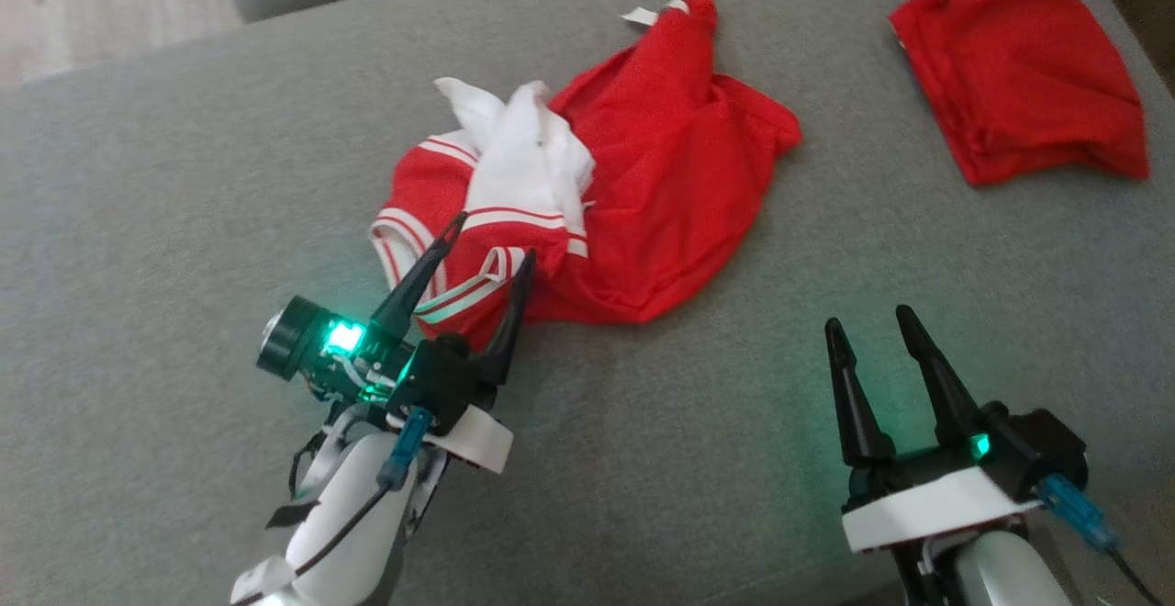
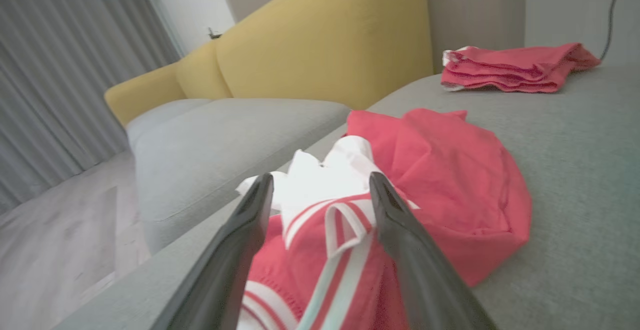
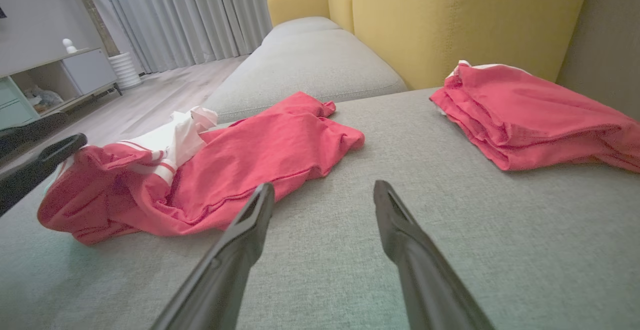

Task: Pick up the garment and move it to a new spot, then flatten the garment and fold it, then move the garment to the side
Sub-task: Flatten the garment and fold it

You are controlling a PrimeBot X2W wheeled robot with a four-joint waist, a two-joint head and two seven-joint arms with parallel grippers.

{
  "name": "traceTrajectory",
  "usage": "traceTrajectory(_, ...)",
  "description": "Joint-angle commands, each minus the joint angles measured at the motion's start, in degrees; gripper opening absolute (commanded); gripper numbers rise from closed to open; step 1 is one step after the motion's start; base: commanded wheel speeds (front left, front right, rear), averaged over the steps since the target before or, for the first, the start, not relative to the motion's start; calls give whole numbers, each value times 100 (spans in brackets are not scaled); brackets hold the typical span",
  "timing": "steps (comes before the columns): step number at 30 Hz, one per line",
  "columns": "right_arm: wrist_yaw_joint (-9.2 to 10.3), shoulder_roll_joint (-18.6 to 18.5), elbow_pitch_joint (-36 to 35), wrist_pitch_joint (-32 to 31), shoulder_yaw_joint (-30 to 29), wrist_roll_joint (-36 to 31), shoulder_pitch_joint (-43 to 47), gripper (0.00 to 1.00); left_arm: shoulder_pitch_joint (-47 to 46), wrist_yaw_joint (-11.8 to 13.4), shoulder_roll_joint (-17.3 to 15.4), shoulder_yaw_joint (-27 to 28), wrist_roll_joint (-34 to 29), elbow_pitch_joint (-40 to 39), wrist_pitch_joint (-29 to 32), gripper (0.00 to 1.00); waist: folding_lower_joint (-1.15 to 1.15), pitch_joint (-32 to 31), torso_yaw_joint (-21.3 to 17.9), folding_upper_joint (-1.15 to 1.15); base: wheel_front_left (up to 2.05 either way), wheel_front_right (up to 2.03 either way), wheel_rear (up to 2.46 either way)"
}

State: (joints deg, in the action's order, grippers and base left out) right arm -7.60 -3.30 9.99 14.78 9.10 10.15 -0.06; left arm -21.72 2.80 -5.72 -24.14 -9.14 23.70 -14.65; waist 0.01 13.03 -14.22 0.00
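A crumpled red garment (image 1: 661,184) with white panels and red-and-white striped trim lies in a heap in the middle of the grey sofa seat (image 1: 184,174). My left gripper (image 1: 491,237) stands open over its near left edge, one finger on each side of a striped band (image 2: 345,235). Nothing is pinched between them. My right gripper (image 1: 867,319) is open above bare cushion, to the right of the garment (image 3: 240,160) and apart from it. In the right wrist view, one of the left gripper's fingers (image 3: 35,167) shows at the left edge.
A second red garment (image 1: 1019,73), folded, lies at the far right of the seat (image 3: 530,115). A yellow backrest (image 2: 325,45) stands behind. Another grey cushion (image 2: 210,135) adjoins on the left, then wooden floor (image 2: 50,250) and curtains.
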Motion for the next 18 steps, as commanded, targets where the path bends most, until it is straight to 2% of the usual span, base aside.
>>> traceTrajectory(1, 11, -5, -173, 22, 140, 59, -211, 100, -236, -73, -41, 104, -21, -62, 10, 100, -1, 160, -196, 0, 0, 0, 0)
traceTrajectory(8, 11, 29, -166, 22, 138, 107, -242, 100, -270, -130, -306, -98, -280, 99, 432, 100, -1, 252, -311, 0, 0, 0, 0)
traceTrajectory(12, 11, 36, -146, 22, 145, 121, -250, 100, -203, -136, -465, -58, -284, 149, 798, 100, -1, 229, -339, 0, 0, 0, 0)
traceTrajectory(15, 11, 38, -139, 22, 147, 124, -255, 100, -168, -192, -488, -64, -227, 97, 842, 98, -1, 202, -342, 0, 0, 0, 0)
traceTrajectory(16, 11, 39, -134, 22, 153, 126, -254, 100, -153, -217, -484, -67, -183, 42, 804, 29, -1, 181, -345, 0, 0, 0, 0)
traceTrajectory(17, 11, 40, -129, 22, 160, 133, -252, 100, -142, -239, -468, -66, -131, -22, 750, 0, -1, 162, -345, 0, 0, 0, 0)
traceTrajectory(18, 11, 40, -124, 22, 164, 144, -251, 100, -140, -269, -448, -68, -75, -77, 703, 0, -1, 140, -345, 0, 0, 0, 0)
